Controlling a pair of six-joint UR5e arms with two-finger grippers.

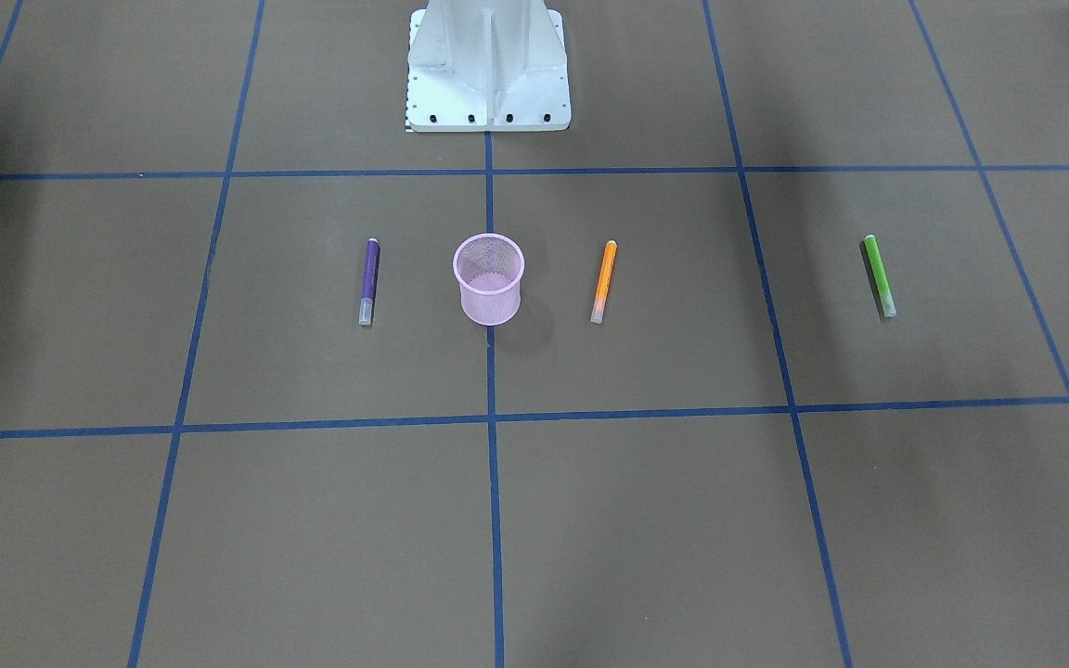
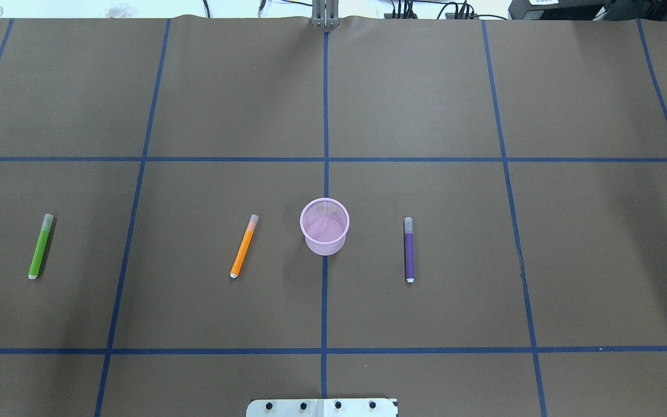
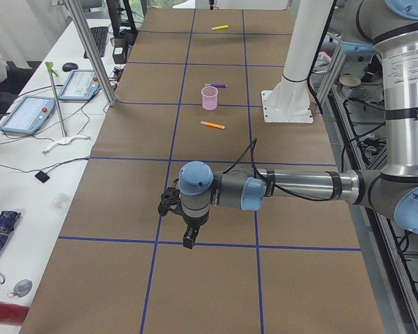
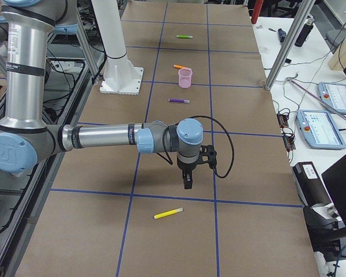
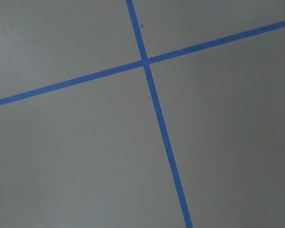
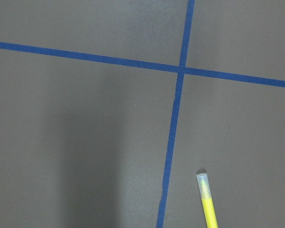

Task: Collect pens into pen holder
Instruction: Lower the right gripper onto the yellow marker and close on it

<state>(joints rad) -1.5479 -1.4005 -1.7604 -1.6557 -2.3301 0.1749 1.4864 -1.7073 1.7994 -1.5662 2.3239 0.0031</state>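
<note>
The pink mesh pen holder (image 1: pixel 490 299) (image 2: pixel 325 245) stands upright and empty at the table's middle. The purple pen (image 1: pixel 368 280) (image 2: pixel 409 250), orange pen (image 1: pixel 603 281) (image 2: pixel 244 246) and green pen (image 1: pixel 879 275) (image 2: pixel 40 245) lie flat in a row with it. The yellow pen (image 4: pixel 168 213) (image 6: pixel 207 202) lies far out on my right side, just beyond my right gripper (image 4: pixel 188 183). My left gripper (image 3: pixel 188 241) hangs high over bare table far out on my left. Both grippers show only in the side views, so I cannot tell whether they are open or shut.
The white robot pedestal (image 1: pixel 488 65) (image 2: pixel 322 407) stands behind the holder. Blue tape lines (image 5: pixel 154 102) grid the brown table. Side benches with control tablets (image 3: pixel 28 111) (image 4: pixel 323 124) and aluminium posts (image 3: pixel 90 52) flank the table's long edge.
</note>
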